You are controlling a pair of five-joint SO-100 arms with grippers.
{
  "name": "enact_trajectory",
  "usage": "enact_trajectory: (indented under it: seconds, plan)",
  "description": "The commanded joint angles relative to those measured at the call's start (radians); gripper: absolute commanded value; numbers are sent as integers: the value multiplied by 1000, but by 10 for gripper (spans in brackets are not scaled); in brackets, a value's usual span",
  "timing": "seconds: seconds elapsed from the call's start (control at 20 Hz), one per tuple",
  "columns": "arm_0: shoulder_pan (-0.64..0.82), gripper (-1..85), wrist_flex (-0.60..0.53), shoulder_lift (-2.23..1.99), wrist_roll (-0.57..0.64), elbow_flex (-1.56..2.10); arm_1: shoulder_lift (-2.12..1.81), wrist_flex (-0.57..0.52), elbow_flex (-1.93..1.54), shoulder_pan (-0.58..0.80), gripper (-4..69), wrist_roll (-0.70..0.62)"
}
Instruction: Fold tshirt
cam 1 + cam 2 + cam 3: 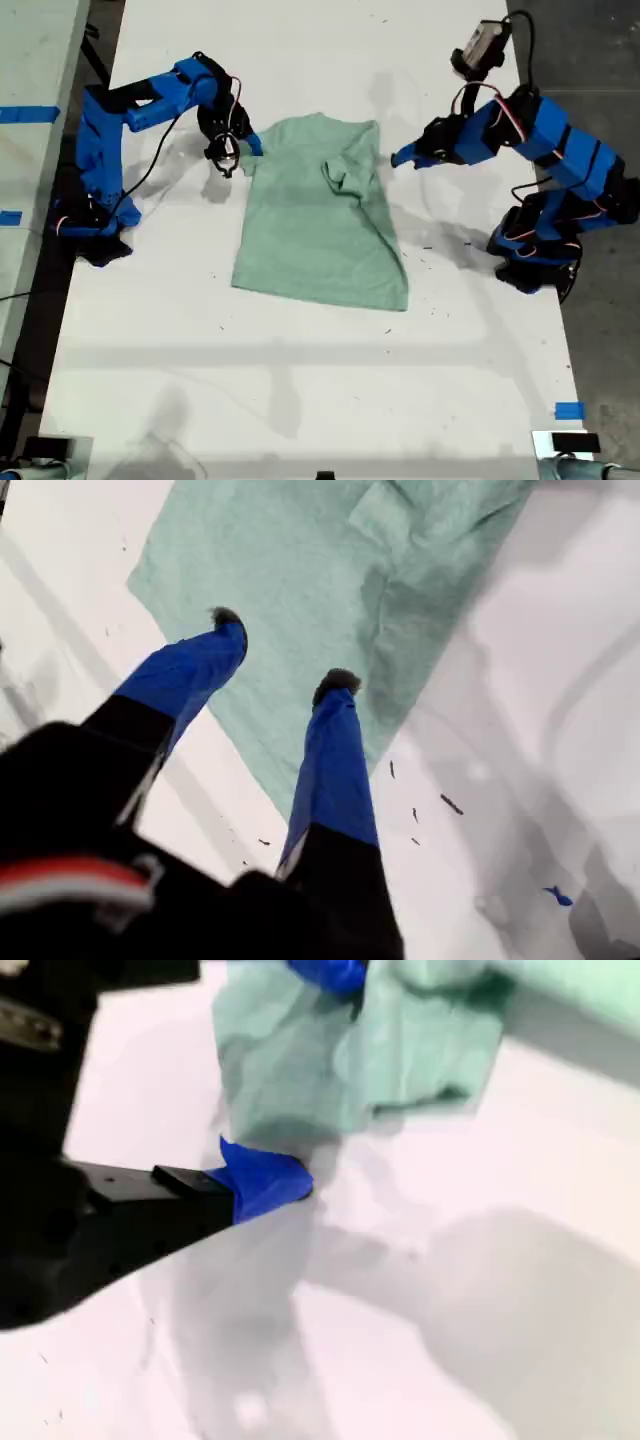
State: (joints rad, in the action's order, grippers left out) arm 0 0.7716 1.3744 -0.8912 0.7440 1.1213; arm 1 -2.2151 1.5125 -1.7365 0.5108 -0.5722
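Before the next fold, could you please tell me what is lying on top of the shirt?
One sleeve is folded onto the shirt. Whatever lies beneath the cloth is hidden.

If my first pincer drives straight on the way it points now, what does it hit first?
Most likely the tshirt: my first pincer is open and aimed at its near edge. Height above the cloth is unclear.

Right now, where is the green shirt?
The shirt lies on the white table, mid-frame in the exterior view, between the two blue arms.
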Motion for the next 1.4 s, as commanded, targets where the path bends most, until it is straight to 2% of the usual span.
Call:
enact_trajectory:
  seconds: [0.0, 0.3, 0.55, 0.65, 0.8, 1.1, 1.15, 1.2, 1.25, 1.35]
  plan:
    - [20, 1, 28, 31, -2, -51, -81, -48, -31, -6, 142, 15]
    - [-8, 0, 115, -103, -46, -71, -104, -78, -84, -5, 131, 25]
    - [-121, 0, 201, -241, -54, -247, -106, -87, -114, -3, 126, 28]
    - [-196, 0, 156, -245, -28, -336, -107, -97, -127, -3, 124, 29]
    - [-299, 0, 6, -222, 5, -351, -107, -104, -140, -2, 122, 32]
    - [-368, 0, -256, 49, 23, -390, -107, -107, -156, -5, 120, 40]
    - [-362, 28, -278, 115, 23, -414, -110, -107, -161, -6, 120, 43]
    - [-356, 231, -290, 163, 37, -430, -112, -109, -167, -8, 120, 44]
    - [-354, 298, -279, 173, 37, -428, -112, -109, -173, -8, 120, 44]
    - [-350, 320, -199, 107, 37, -426, -114, -110, -186, -8, 122, 44]
